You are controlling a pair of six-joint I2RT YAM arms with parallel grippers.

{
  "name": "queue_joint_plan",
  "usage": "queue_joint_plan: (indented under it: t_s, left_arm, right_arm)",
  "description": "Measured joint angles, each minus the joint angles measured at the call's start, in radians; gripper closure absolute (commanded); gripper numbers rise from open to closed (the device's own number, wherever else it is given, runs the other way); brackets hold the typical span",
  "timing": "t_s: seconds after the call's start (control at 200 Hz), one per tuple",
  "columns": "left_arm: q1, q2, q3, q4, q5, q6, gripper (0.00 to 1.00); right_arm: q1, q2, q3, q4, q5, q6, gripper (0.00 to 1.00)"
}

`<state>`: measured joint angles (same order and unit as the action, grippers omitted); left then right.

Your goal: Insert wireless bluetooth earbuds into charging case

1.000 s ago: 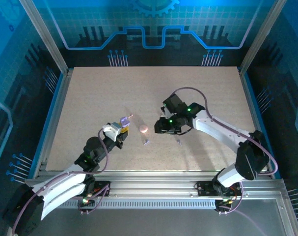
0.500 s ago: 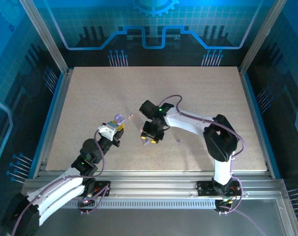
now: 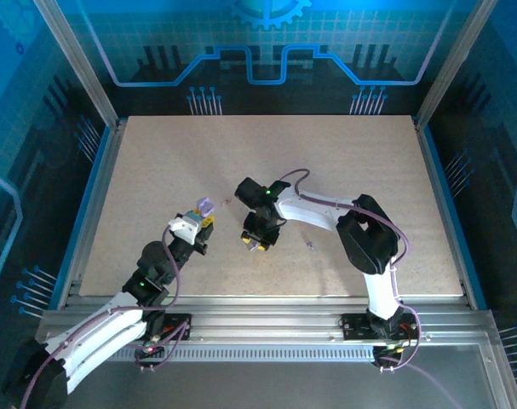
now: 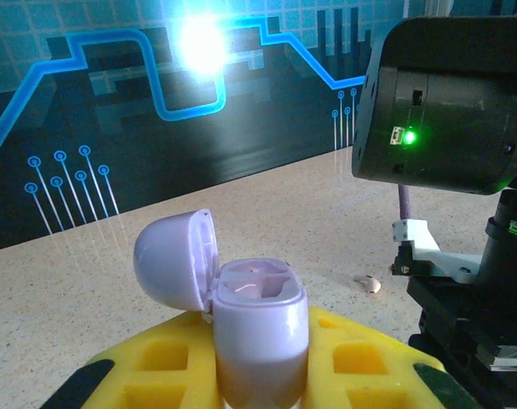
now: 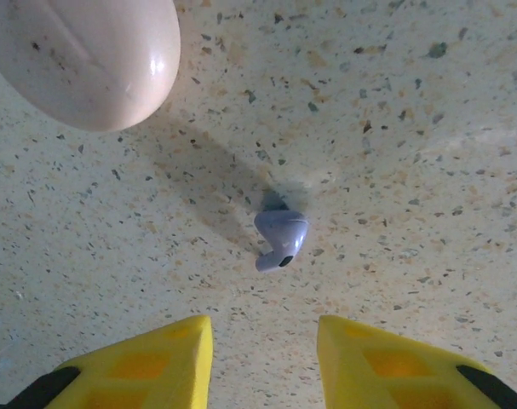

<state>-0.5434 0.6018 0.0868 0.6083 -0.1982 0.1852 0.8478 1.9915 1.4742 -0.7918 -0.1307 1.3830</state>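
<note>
Lilac plastic is sitting in your left gripper [image 4: 256, 379]. Its yellow fingers [image 4: 147, 368] are clamping the body of the lilac charging case [image 4: 260, 328] from both sides. The case is standing upright with its lid [image 4: 177, 260] hinged back to the left, showing the moulded seats inside. From overhead, you are holding that case [image 3: 205, 207] in the left gripper [image 3: 200, 226], left of the middle of the table [image 3: 156, 162] and toward its near edge.

Your right gripper [image 5: 263, 362] is hanging partly open with nothing between its yellow fingers [image 5: 160, 362]. It is pointing straight down at the speckled surface. A greyish-lilac earbud [image 5: 281, 239] is lying on the table just ahead of the gap between those fingers, touching neither. A pale pink case [image 5: 83, 51], closed, is resting beyond that earbud and to its left in the wrist view. From above, the right gripper [image 3: 256, 242] is hovering near the table's middle, just right of the left one.

A pinkish earbud [image 4: 373, 284] is lying on the table past the lilac case, near the right arm [image 4: 445, 102]. Overhead, this pinkish earbud [image 3: 226, 202] is showing just beyond the open lid. Another tiny earbud [image 3: 310, 247] is lying to the right of the right gripper, too small for you to tell its colour.
</note>
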Motion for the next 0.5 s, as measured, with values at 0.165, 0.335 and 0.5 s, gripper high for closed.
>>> queue_joint_plan:
  t_s: [0.165, 0.335, 0.5]
  left_arm:
    - [0.0, -0.003, 0.0, -0.01, 0.0, 0.0, 0.89]
    - [0.0, -0.003, 0.0, -0.013, 0.0, 0.0, 0.89]
    - [0.0, -0.003, 0.0, -0.013, 0.0, -0.003, 0.89]
  right_arm:
    - [-0.002, 0.033, 0.0, 0.0, 0.0, 0.006, 0.63]
    - [-0.006, 0.06, 0.0, 0.0, 0.0, 0.005, 0.64]
    - [-0.01, 0.076, 0.003, 0.0, 0.0, 0.004, 0.67]
